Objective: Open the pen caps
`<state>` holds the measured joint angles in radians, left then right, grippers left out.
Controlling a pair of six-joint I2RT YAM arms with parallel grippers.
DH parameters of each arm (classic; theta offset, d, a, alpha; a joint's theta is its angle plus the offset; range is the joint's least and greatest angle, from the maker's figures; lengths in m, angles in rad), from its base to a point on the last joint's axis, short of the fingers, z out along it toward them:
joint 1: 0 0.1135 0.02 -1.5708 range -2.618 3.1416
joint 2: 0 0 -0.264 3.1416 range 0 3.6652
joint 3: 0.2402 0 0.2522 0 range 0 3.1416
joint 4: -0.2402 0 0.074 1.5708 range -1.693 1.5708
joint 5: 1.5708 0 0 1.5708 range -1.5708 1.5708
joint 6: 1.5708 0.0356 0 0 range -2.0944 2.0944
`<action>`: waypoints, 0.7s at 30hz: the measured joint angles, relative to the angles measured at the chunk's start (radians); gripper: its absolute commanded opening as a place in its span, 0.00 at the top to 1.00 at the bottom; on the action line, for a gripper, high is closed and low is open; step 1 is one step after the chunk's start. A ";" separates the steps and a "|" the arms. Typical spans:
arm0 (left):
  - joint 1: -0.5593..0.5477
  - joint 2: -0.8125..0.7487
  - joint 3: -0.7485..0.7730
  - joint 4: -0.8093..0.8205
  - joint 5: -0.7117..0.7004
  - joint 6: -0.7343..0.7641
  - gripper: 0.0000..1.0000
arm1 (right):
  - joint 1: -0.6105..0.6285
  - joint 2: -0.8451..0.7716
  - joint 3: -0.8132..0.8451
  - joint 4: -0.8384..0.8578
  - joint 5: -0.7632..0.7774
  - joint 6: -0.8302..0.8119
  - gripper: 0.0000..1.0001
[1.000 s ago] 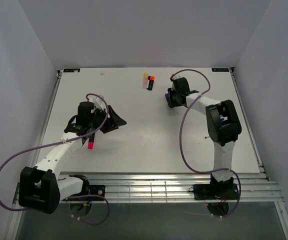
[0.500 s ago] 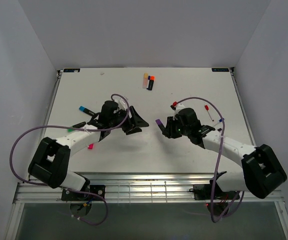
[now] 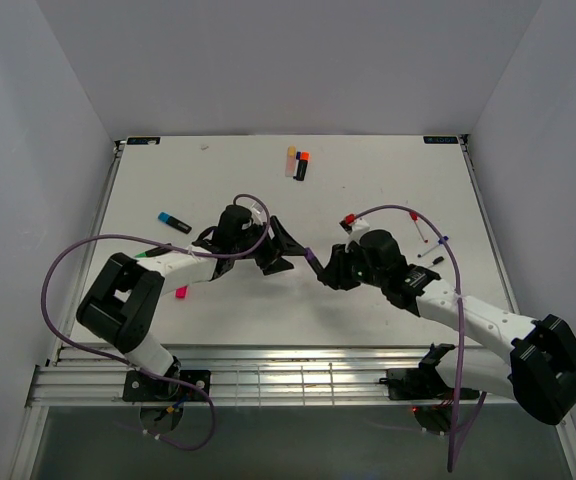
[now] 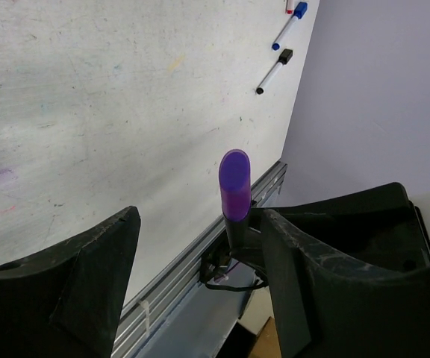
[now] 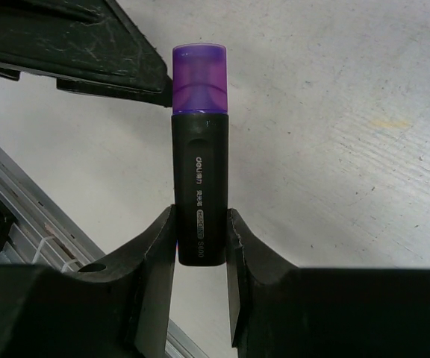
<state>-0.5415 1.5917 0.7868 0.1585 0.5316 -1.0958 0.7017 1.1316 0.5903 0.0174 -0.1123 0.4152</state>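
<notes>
Holding the purple marker (image 3: pixel 314 261) by its black barrel (image 5: pixel 198 179), the right gripper (image 5: pixel 198 250) pinches the barrel's sides near the tail end, leaving the cap end free. The purple cap (image 5: pixel 198 74) sits fully on the barrel with no gap at the joint, so it is not yet pulled.

Position: the marker appears held clear of the bench (image 3: pixel 388 180), roughly mid-bench in the overhead view, between the two arms. Its long axis runs along the line from the right gripper to the left gripper (image 4: pixel 200 220), cap leading toward the left arm.

Left gripper: jaws spread wide, nothing in them. In its wrist view the cap stands in the gap between the fingers, nearer the one on that view's right, and seems to touch neither. Depth is uncertain. The cap may be only at the mouth of the jaws.

Judgement: the step in hand is presenting the cap for the pull. The left arm is the one placed to take it. It should advance along the marker's axis until its fingers flank the cap, not the barrel, then close and draw straight away from the right gripper.

Elsewhere on the bench: a teal-capped marker (image 3: pixel 175 222) and an orange-capped marker (image 3: pixel 302 166), both well apart from the grippers.
</notes>
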 measured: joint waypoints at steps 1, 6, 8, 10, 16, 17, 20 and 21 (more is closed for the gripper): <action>-0.003 0.006 0.000 0.005 0.000 -0.007 0.25 | 0.004 0.000 0.000 0.001 -0.003 0.001 0.92; -0.011 0.023 0.000 0.030 0.000 -0.039 0.30 | 0.020 0.000 0.000 0.014 -0.012 0.005 0.92; -0.013 0.024 0.000 0.038 0.000 -0.046 0.34 | 0.025 0.000 0.000 0.020 -0.017 0.007 0.92; -0.014 0.024 0.000 0.049 0.000 -0.056 0.41 | 0.028 0.006 0.000 0.031 -0.023 0.009 0.92; -0.017 0.024 0.000 0.071 0.002 -0.070 0.56 | 0.045 0.036 0.000 0.048 -0.030 0.019 0.92; -0.017 0.024 0.000 0.074 0.002 -0.071 0.62 | 0.047 0.039 0.000 0.051 -0.031 0.022 0.92; -0.017 0.024 0.000 0.076 -0.002 -0.073 0.73 | 0.047 0.047 0.000 0.064 -0.031 0.023 0.92; -0.017 0.024 0.000 0.076 -0.001 -0.074 0.76 | 0.048 0.050 0.000 0.065 -0.031 0.023 0.92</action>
<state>-0.5583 1.6157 0.7872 0.2348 0.5304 -1.1702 0.7494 1.1812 0.5903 0.0826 -0.1429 0.4381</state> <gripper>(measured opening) 0.307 0.331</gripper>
